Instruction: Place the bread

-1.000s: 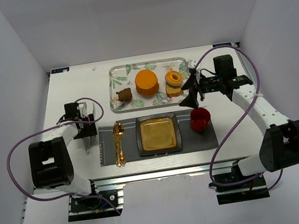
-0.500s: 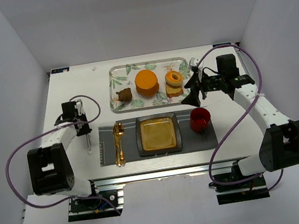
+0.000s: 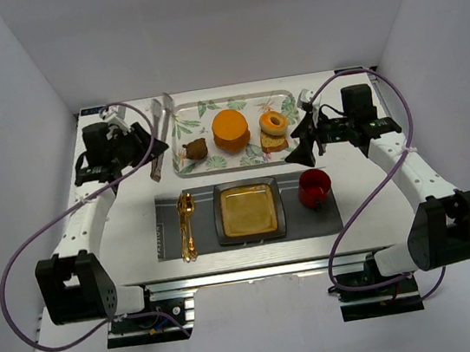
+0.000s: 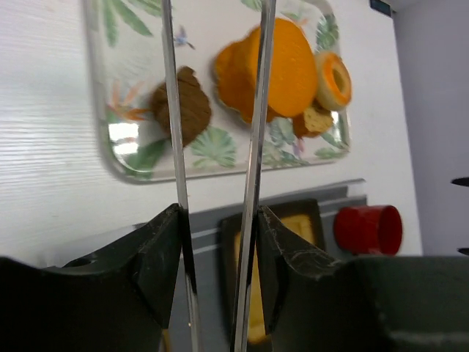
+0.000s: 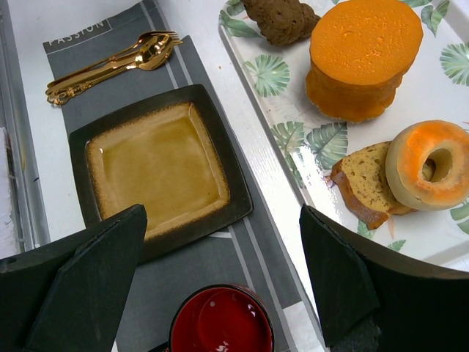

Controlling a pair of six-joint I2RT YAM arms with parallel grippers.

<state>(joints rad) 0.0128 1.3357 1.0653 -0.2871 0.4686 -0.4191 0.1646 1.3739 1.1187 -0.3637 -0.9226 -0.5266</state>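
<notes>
The bread slice (image 3: 272, 143) lies on the leaf-print tray (image 3: 176, 114), partly under a glazed ring doughnut (image 3: 274, 123). It also shows in the right wrist view (image 5: 364, 183) and the left wrist view (image 4: 316, 119). My left gripper (image 3: 130, 143) is half open, holding metal tongs (image 3: 158, 139), which point over the tray's left edge. In its wrist view the tongs' arms (image 4: 170, 110) stand apart above the tray, held by the gripper (image 4: 218, 220). My right gripper (image 3: 302, 136) is open and empty beside the tray's right end; in its wrist view it (image 5: 221, 213) hangs over the placemat.
A square brown plate (image 3: 219, 215) sits on the grey placemat (image 3: 312, 222), with a gold spoon and fork (image 3: 187, 226) to its left and a red cup (image 3: 314, 188) to its right. An orange cake (image 3: 230, 129) and a brown pastry (image 3: 195, 150) share the tray.
My left arm has lifted the tongs from the table left of the placemat and swung them back to the tray's left edge. The right arm has barely moved.
</notes>
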